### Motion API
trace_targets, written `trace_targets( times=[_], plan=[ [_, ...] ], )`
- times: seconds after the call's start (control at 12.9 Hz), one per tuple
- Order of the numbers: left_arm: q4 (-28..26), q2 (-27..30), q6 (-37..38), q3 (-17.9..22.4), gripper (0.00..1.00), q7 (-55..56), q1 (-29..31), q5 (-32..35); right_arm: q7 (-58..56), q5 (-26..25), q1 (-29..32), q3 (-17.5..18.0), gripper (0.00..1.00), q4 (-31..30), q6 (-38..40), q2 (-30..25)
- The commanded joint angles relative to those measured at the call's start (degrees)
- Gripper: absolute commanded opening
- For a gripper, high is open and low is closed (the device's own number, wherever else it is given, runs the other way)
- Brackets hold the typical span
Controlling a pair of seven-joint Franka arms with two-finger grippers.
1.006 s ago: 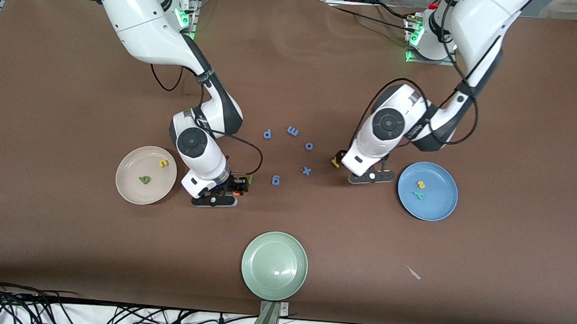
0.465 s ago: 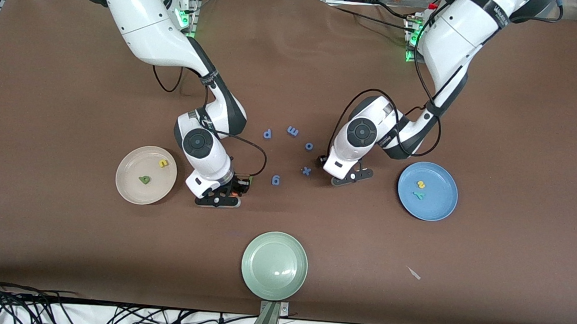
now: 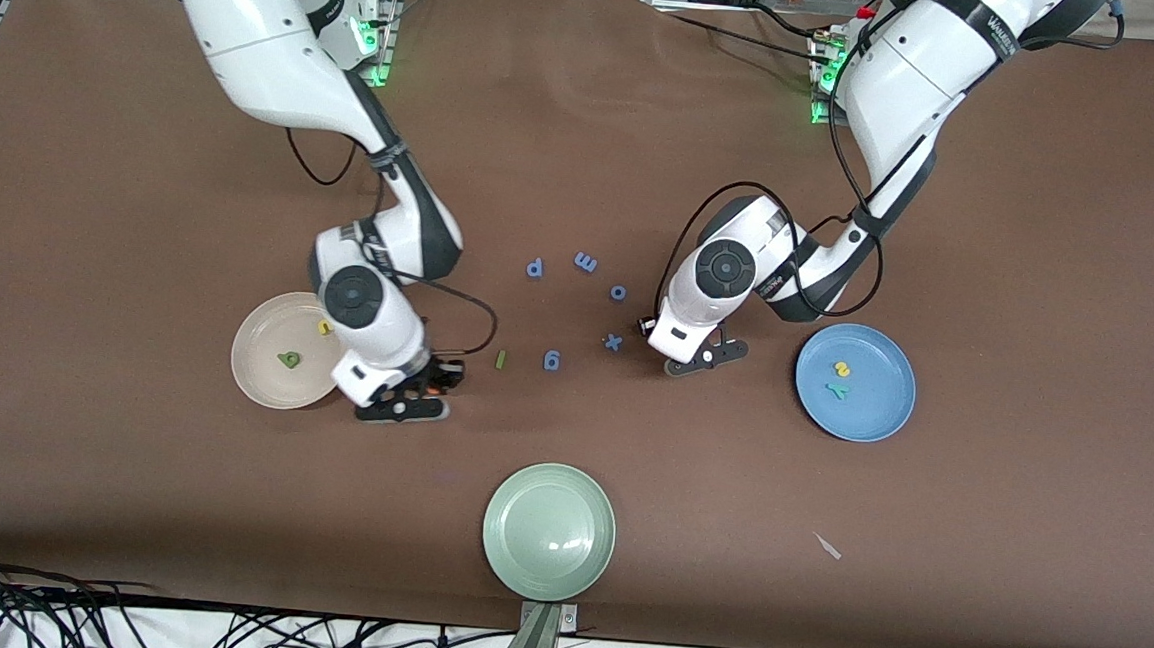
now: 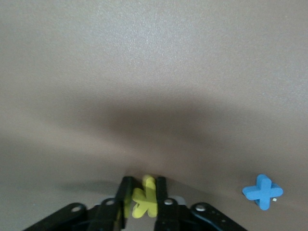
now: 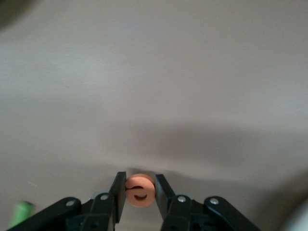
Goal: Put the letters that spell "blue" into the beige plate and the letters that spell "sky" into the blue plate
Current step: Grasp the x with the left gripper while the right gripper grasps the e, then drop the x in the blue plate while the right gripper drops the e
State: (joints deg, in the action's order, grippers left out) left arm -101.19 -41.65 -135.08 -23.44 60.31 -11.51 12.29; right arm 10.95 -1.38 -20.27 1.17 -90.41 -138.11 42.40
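The right hand (image 5: 140,191) is gripping the small orange foam letter e (image 5: 140,190) between its fingers, hovering over the brown desk (image 3: 126,497) just beside the round cream-beige shallow plate (image 3: 258,385). That plate is already holding the dark green foam letter b (image 3: 288,358) and the yellow foam letter u (image 3: 325,327). The thin green foam letter l (image 3: 501,359) is lying on the desk near the right hand, not yet collected.

The left hand (image 4: 143,202) is closing on the yellow foam letter k (image 4: 146,199), low over the desk beside the blue foam letter x (image 4: 263,191). The round sky-blue shallow plate (image 3: 882,423) is sitting toward the left arm's end of the desk and is carrying the yellow foam letter s (image 3: 842,368) and the teal foam letter y (image 3: 838,390).

So the job appears well past halfway: two letters are resting in each plate and one more for each is in a hand. What seems left is delivering the e and the k, then fetching the l. The pale green plate (image 3: 522,571) is sitting nearest the front camera.
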Motion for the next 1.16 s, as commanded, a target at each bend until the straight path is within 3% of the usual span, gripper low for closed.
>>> trace_targets(
  times=[0.0,0.15,0.23,0.31,0.39,0.62,0.7,0.93,1.08],
  plan=[
    [-0.3,-0.3,0.3,-0.1,0.12,1.2,-0.1,1.2,-14.5,-0.3,6.1,0.7,0.03,-14.8,0.6,-13.6],
    [0.0,0.3,0.9,-0.1,0.09,1.0,0.0,1.2,-21.3,-5.2,9.5,-0.9,0.06,-21.2,0.6,-18.8],
    [0.5,1.5,2.8,0.0,0.08,0.6,0.3,1.2,-21.4,-5.5,9.8,-2.3,0.29,-24.4,-0.1,-19.8],
    [0.9,3.4,6.3,0.0,0.08,-0.3,0.8,1.5,-19.8,-5.0,9.8,-2.4,0.75,-26.3,-0.6,-20.4],
    [0.9,4.9,8.5,0.1,0.08,-3.9,1.6,1.5,-15.4,-4.6,9.7,-2.3,0.81,-26.3,-0.2,-20.4],
    [0.9,8.9,14.3,-0.1,0.08,-18.9,8.8,1.5,0.9,-4.7,7.9,3.9,0.82,-22.6,1.0,-18.7],
    [0.8,9.7,15.4,0.0,0.08,-24.5,10.6,1.5,6.0,-4.5,5.3,4.2,0.82,-18.6,1.7,-16.7],
    [0.6,9.9,16.4,0.2,0.1,-38.6,17.6,2.8,21.7,-2.7,-2.5,4.2,0.82,-2.5,2.8,-3.2],
    [0.6,9.6,16.2,0.1,0.15,-44.2,21.2,4.4,27.0,-2.8,-5.4,4.1,0.81,2.4,2.4,1.3]
  ],
)
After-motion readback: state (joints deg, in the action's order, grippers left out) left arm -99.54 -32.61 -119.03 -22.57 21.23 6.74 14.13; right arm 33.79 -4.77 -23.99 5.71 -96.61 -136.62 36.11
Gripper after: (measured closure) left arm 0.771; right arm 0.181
